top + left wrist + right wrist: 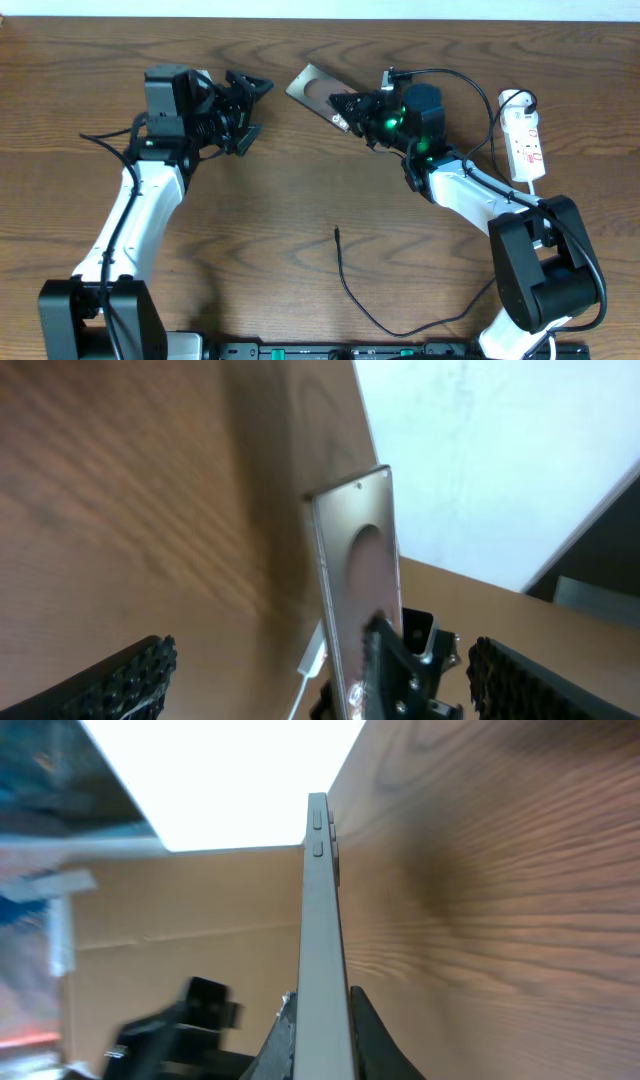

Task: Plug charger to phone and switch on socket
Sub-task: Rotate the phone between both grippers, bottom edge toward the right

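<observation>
The phone (314, 90) is a flat silvery slab with an oval shape, at the table's back middle. My right gripper (350, 112) is shut on its right end. In the right wrist view the phone (320, 910) shows edge-on between the jaws (322, 1045). My left gripper (247, 105) is open and empty, a short way left of the phone. In the left wrist view the phone (355, 560) stands ahead between the open fingers (320, 690). The charger (345, 280) lies loose on the table, plug tip (337, 232) at front centre. The socket (525, 140) lies at the far right.
A black cord loops at the socket's top end (515, 97). The right arm's thicker black cable (460, 85) arcs over the table between the phone and the socket. The charger's far end runs under the right arm's base (540, 280).
</observation>
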{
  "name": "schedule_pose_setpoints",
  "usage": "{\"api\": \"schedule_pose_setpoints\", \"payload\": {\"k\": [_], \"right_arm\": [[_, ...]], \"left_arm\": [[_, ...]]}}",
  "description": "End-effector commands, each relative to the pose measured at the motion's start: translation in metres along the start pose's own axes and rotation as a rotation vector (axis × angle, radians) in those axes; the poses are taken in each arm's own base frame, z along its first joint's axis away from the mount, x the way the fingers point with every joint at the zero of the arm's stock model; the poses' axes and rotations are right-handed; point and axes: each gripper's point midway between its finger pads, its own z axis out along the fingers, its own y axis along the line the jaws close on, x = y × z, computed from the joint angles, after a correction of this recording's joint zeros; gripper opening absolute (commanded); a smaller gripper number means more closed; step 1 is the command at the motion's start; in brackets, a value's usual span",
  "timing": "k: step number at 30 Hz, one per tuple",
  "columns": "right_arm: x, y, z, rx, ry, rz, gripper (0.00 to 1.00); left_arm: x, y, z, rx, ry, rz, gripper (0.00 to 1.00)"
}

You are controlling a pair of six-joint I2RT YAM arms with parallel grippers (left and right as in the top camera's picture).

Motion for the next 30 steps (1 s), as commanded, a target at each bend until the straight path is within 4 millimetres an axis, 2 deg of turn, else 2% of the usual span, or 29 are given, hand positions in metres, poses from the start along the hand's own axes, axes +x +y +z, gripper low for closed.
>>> {"api": "schedule_pose_setpoints", "payload": {"k": [1,9,12,19,30], "right_arm": [[0.002,0.02,0.001,-0.059,0.016,0.12,0.01],[0.016,0.027,0.008,-0.076,0.035,0.272,0.01],[0.021,0.029,0.011,-0.079,0.037,0.339,0.01],[0.035,0.048,0.018,-0.142,0.027,0.305,0.01],[0.062,0.064,0.025,-0.19,0.074,0.294,0.01]], "left_arm": [[0.002,0.002,0.006,0.059,0.026,-0.02,0.95],[-0.005,-0.022,0.013,0.266,0.022,-0.015,0.95],[-0.006,-0.021,0.014,0.266,0.022,-0.018,0.95],[-0.007,-0.019,0.015,0.263,0.022,-0.021,0.95],[-0.012,-0.018,0.016,0.258,-0.005,-0.021,0.95]]}}
